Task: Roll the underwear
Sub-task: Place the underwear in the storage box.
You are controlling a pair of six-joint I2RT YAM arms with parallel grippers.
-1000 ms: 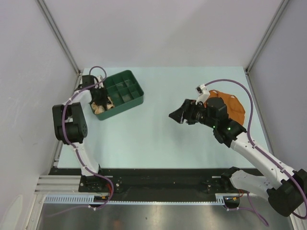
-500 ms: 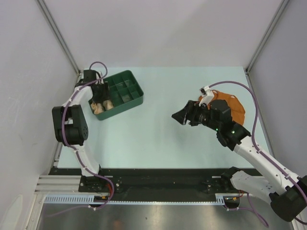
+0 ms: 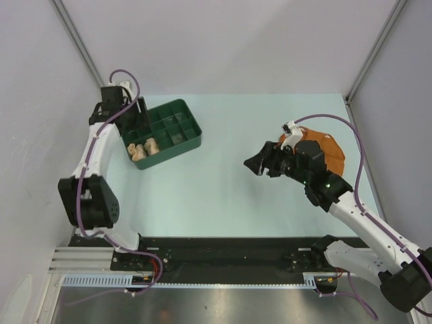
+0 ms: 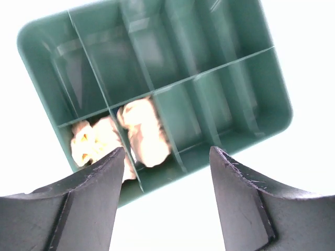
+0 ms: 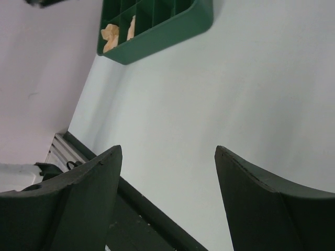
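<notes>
My left gripper (image 4: 167, 157): I am holding its jaws apart above the tray (image 4: 282, 107), gripping nothing.
My right gripper (image 5: 167, 154): I am spreading its jaws wide over the bare table (image 5: 261, 94).
Pale rolls of underwear (image 4: 144, 133): lying in two adjoining compartments at the tray's end, near the table's far-left corner.
Rust-orange underwear (image 3: 331, 152): only the top view is showing it, lying by the table's right edge.
Since a second ago: my left gripper, then closed down at the rolls, is now standing raised and parted.
</notes>
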